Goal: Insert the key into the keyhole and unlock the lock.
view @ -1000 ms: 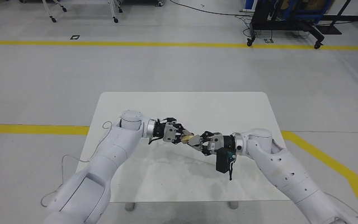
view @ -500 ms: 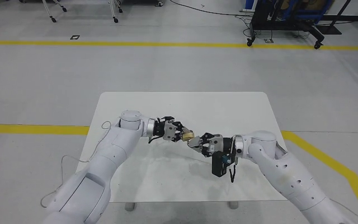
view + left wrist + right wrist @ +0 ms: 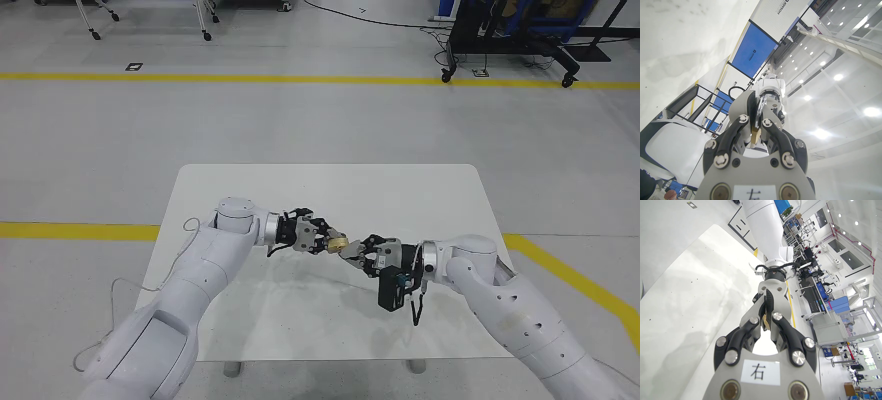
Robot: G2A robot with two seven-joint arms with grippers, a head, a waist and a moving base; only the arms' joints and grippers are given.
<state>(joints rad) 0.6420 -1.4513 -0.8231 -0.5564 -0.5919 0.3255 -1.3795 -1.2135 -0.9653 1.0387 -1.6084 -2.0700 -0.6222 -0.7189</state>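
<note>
Above the middle of the white table [image 3: 250,190] my two grippers meet tip to tip. My left gripper [image 3: 322,238] [image 3: 757,111] is shut on a brass padlock [image 3: 337,241] [image 3: 755,135]. The padlock's silver shackle [image 3: 761,104] runs up between the left fingers. My right gripper [image 3: 354,251] [image 3: 765,315] faces the padlock and is shut on a small brass-coloured piece, the key [image 3: 765,322]. The fingers hide the keyhole, so I cannot tell whether the key sits in it.
A black camera block [image 3: 390,290] and a hanging black cable [image 3: 415,305] sit under the right wrist, just over the table's front part. The tabletop carries nothing else, and its front edge [image 3: 330,358] runs beneath both forearms.
The right wrist has turned slightly, and its black camera block has swung a little to the left. Both grippers stay tip to tip with the padlock between them.
</note>
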